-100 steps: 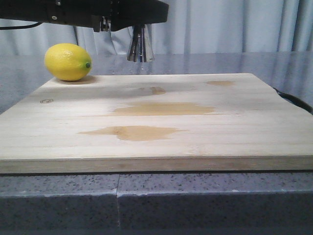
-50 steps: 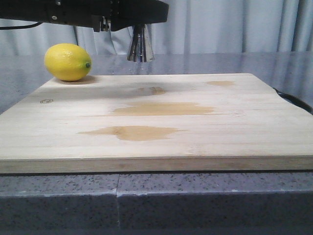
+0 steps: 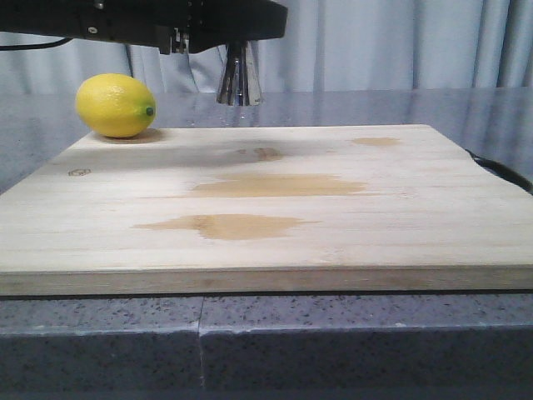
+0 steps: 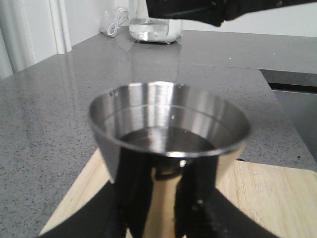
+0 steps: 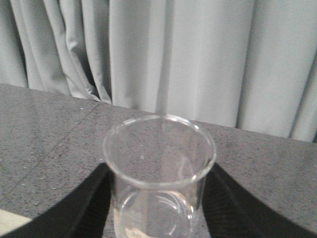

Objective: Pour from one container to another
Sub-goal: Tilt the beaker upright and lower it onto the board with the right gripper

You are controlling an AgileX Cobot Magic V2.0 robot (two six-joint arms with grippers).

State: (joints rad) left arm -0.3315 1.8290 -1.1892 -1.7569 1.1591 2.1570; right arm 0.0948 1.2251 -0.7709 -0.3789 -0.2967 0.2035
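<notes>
Between the left gripper (image 4: pixel 161 218) fingers, the steel jigger (image 4: pixel 168 144) is sitting clamped, holding dark liquid. Meanwhile, the right gripper (image 5: pixel 158 218) is clasping the glass beaker (image 5: pixel 159 173) upright.

My arm (image 3: pixel 150 21) is a flat matte-black housing with a small silvery metal fitting underneath and a thin black cable trailing off one end. My hands' fingers (image 4: pixel 131 198) (image 5: pixel 86 208) are black, smooth and broad.

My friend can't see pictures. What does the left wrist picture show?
A shiny steel jigger fills the view, held upright in the left gripper, with dark liquid in its top cup. Behind it are a grey speckled counter and a wooden board.
</notes>
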